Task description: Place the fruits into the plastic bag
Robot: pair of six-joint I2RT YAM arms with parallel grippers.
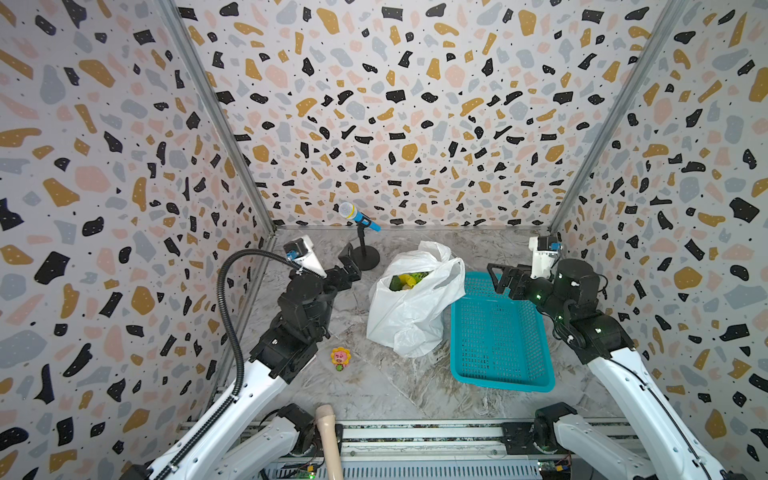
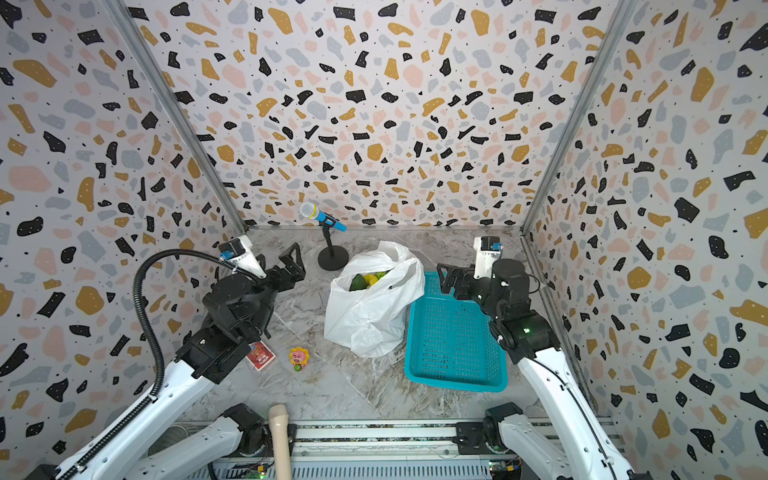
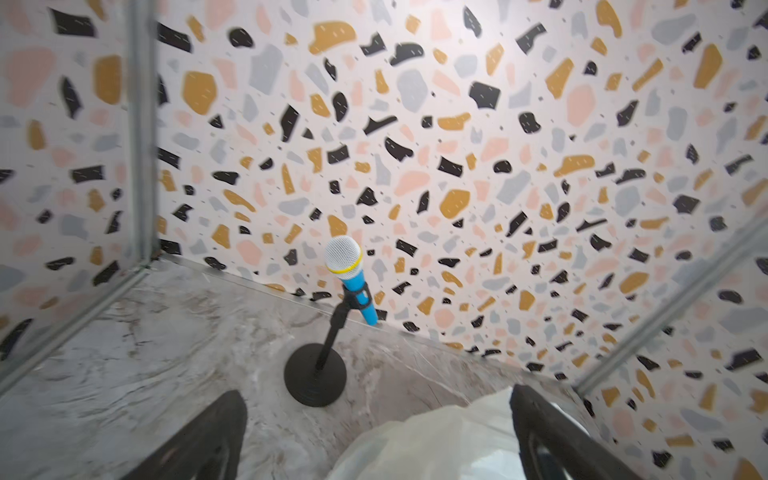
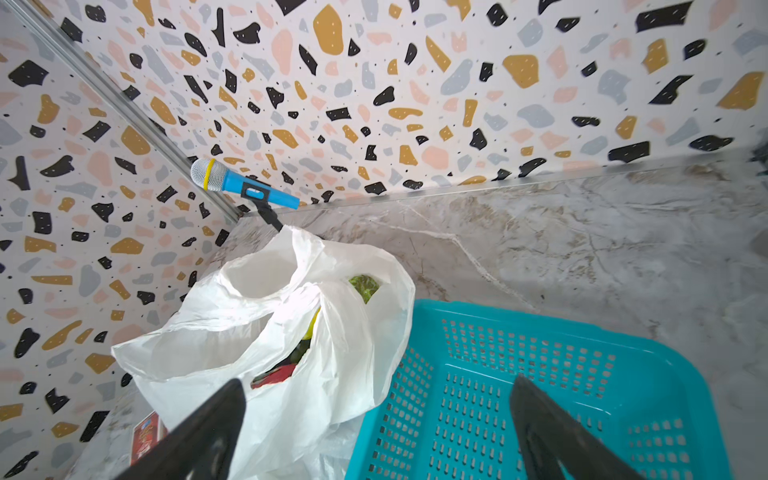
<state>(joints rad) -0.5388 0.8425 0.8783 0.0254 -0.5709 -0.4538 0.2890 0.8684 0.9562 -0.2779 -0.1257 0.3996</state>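
Note:
The white plastic bag (image 1: 415, 316) (image 2: 370, 316) stands open-mouthed in the middle of the table. The fruits (image 1: 405, 281) (image 2: 368, 279) lie inside it: green and yellow ones show in both top views. The right wrist view shows a bumpy green one (image 4: 365, 286) and a red one (image 4: 276, 374) through the bag's (image 4: 291, 407) openings. My left gripper (image 1: 351, 259) (image 2: 278, 257) (image 3: 376, 397) is open and empty, left of the bag (image 3: 436, 444). My right gripper (image 1: 494, 277) (image 2: 442, 279) (image 4: 378, 384) is open and empty above the basket's far end.
A teal mesh basket (image 1: 503, 384) (image 2: 455, 384) (image 4: 540, 332) sits right of the bag with nothing in it. A blue microphone (image 1: 358, 217) (image 3: 353, 286) on a black stand is behind the bag. A sunflower toy (image 1: 340, 358) and a red card box (image 2: 260, 355) lie front left.

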